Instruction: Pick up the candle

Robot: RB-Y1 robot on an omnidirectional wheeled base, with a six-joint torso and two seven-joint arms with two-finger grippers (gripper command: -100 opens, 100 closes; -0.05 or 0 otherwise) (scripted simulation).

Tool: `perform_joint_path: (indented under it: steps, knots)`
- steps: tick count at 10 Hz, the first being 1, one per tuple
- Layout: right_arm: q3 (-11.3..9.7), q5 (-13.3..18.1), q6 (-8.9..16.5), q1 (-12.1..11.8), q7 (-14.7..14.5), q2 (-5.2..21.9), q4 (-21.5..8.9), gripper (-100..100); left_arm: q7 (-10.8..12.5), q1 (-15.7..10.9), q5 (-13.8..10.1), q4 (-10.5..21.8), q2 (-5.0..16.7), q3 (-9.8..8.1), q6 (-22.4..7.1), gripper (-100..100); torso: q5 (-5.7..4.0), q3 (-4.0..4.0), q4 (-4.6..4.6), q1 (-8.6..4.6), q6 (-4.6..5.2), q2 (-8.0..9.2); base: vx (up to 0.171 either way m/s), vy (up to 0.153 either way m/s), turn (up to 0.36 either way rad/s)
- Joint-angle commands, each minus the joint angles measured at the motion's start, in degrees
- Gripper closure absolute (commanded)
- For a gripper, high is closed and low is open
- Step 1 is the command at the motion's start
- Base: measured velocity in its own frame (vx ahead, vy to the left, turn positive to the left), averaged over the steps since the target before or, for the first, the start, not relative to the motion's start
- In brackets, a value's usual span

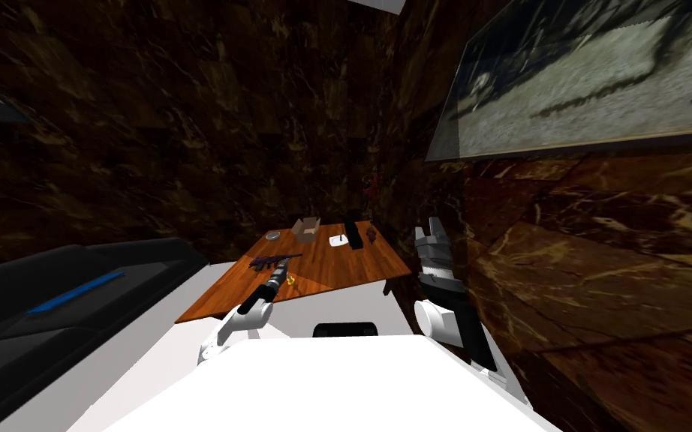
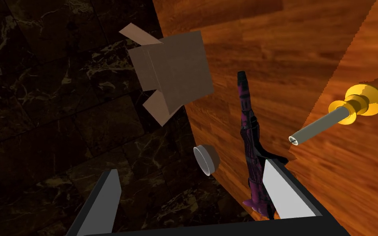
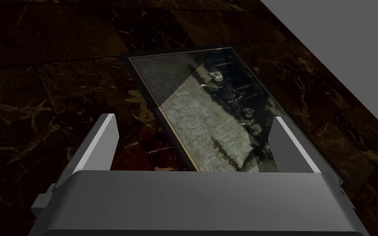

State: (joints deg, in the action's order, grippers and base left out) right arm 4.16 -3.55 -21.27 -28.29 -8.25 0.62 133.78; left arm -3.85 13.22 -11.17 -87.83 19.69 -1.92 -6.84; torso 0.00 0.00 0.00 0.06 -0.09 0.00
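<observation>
The candle (image 2: 316, 128) is a grey taper in a gold holder (image 2: 362, 102), standing on the brown wooden table (image 2: 290, 45). It appears as a small yellow spot (image 1: 290, 280) in the head view, near the table's front edge. My left gripper (image 2: 190, 168) is open above the table and holds nothing. The candle lies outside its fingers, off to the side of one finger (image 2: 280, 192). In the head view the left gripper (image 1: 281, 273) hovers just beside the candle. My right gripper (image 1: 431, 228) is raised at the table's right side, open (image 3: 193, 118) and holding nothing.
A purple toy gun (image 2: 251, 151) lies right by the left gripper's finger, between gripper and candle. A brown open box (image 2: 171, 69) and a small bowl (image 2: 206, 159) sit further along the table. A white item (image 1: 338, 240) and black items (image 1: 351, 232) lie at the table's back. A dark sofa (image 1: 52, 300) stands left.
</observation>
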Motion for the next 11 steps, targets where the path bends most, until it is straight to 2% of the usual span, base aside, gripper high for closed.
perform_joint_path:
  steps: [1, 2, 3, 4, 5, 6, 7, 9, 10, 11]
  knots:
    - [0.00, 0.00, 0.00, 0.00, 0.00, 0.00, 0.00, 0, 0.14, -1.39, -0.59, 2.86, 1.12, 0.11, -2.42, -100, 0.00, 0.00, 0.00, 0.00, 0.00, 0.00, -0.001, 0.000, -0.237]
    - [-0.01, 0.00, 0.00, 0.01, 0.00, 0.00, 0.00, 0, 0.14, -1.39, -0.59, 3.92, 1.12, 0.11, -2.42, -100, 0.00, 0.00, 0.00, -0.02, 0.07, -0.01, 0.000, 0.006, -0.204]
    - [0.00, 0.00, 0.00, 0.01, 0.00, 0.00, 0.00, 0, 0.24, -2.54, -1.13, 5.82, 2.09, 0.27, -4.68, -100, 0.00, 0.00, 0.00, 0.00, 0.02, 0.00, 0.001, 0.005, -0.315]
    - [-0.01, 0.00, 0.00, 0.01, 0.00, 0.00, 0.00, 0, 0.24, -2.54, -1.13, 7.30, 2.09, 0.27, -4.68, -100, 0.00, 0.00, 0.00, -0.01, 0.07, -0.01, 0.000, 0.010, -0.135]
    - [0.00, 0.00, 0.00, 0.00, 0.00, 0.00, 0.00, 0, 0.33, -3.68, -1.65, 8.88, 2.99, 0.44, -6.93, -100, 0.00, 0.00, 0.00, 0.01, -0.01, 0.00, -0.001, 0.005, -0.311]
    - [-0.01, 0.00, 0.00, 0.01, 0.00, 0.00, 0.00, 0, 0.33, -3.68, -1.65, 10.65, 2.99, 0.44, -6.93, -100, 0.00, -0.01, 0.01, 0.01, 0.08, -0.01, 0.000, 0.013, -0.121]
    - [0.00, 0.00, 0.00, 0.00, 0.00, 0.00, 0.00, 0, 0.43, -4.82, -2.13, 12.79, 3.82, 0.61, -9.15, -100, 0.00, 0.00, 0.00, 0.02, -0.01, -0.01, 0.000, 0.007, -0.235]
    - [0.00, 0.00, 0.00, 0.00, 0.00, 0.00, 0.00, 0, 0.43, -4.82, -2.13, 13.96, 3.82, 0.61, -9.15, -100, 0.00, 0.00, 0.00, 0.01, -0.01, 0.00, 0.000, 0.009, -0.069]
    - [0.00, 0.00, 0.00, 0.00, 0.00, 0.00, 0.00, 0, 0.53, -5.94, -2.59, 16.00, 4.57, 0.79, -11.34, -100, 0.00, 0.00, 0.00, -0.01, -0.02, 0.00, 0.000, 0.001, -0.271]
    - [-0.01, 0.00, 0.00, 0.01, 0.00, 0.00, 0.00, 0, 0.53, -5.94, -2.59, 17.22, 4.57, 0.79, -11.34, -100, 0.00, 0.00, 0.01, -0.02, 0.06, -0.01, 0.000, 0.011, -0.170]
